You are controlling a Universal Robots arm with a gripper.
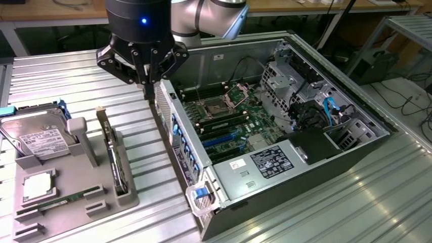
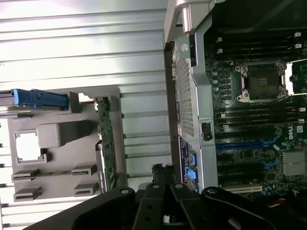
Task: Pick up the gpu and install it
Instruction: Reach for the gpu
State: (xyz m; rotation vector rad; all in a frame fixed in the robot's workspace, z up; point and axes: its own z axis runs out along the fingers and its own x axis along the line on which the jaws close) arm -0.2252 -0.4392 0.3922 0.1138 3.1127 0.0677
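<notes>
Closest to the exterior camera is a grey holder tray [image 1: 127, 200] at that view's left, its near end cut off by the picture's edge. Slots in the tray hold a hard drive [image 1: 40, 136], a square processor chip [image 1: 38, 186] and a narrow RAM stick [image 1: 64, 201]. The gpu [image 1: 111, 152] stands on edge in the tray's right-hand slot. It is seen edge-on, so its fan block is hard to make out, and in the wrist view it [image 2: 106, 143] is only a thin green strip.

Further right, the gripper [image 1: 149, 87] hangs over the rear wall of the open computer case [image 1: 270, 207], well apart from the gpu. Its fingers are closed tip to tip and free of any part. The arm above is cut off by the picture's top.

Inside the case lie the motherboard [image 1: 229, 126] with an open processor socket [image 1: 223, 104], a black shroud [image 1: 314, 147] and a blue cable [image 1: 331, 109]. The shroud hides what lies beneath it.
</notes>
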